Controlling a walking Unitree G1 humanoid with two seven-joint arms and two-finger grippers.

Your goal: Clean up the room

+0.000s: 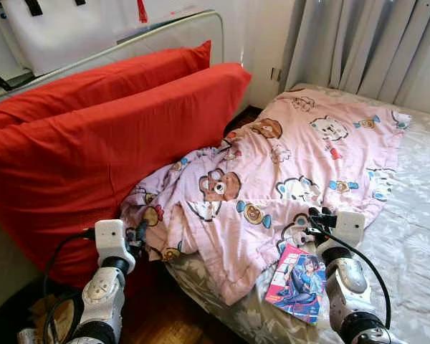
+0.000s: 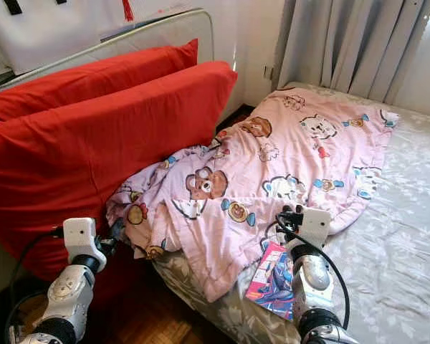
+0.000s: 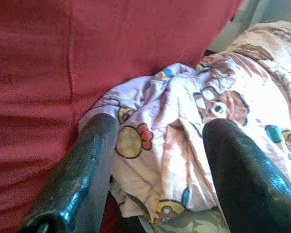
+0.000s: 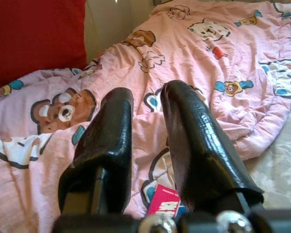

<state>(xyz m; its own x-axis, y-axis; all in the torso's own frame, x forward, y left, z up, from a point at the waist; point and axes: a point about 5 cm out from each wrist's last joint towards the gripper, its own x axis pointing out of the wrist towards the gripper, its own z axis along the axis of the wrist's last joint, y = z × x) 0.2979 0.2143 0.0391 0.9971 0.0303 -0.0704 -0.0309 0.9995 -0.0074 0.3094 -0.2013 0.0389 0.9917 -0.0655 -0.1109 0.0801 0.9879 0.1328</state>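
On your left, two red cushions (image 1: 93,136) stand against the wall, and the left gripper (image 3: 157,160) sits just near of the pink blanket's (image 1: 287,165) bunched left edge, fingers spread wide with nothing between them. The blanket lies crumpled across the grey bed (image 1: 416,236). To the right, the right gripper (image 4: 145,121), fingers narrowly parted, hovers over its near hem beside a comic book (image 1: 297,281).
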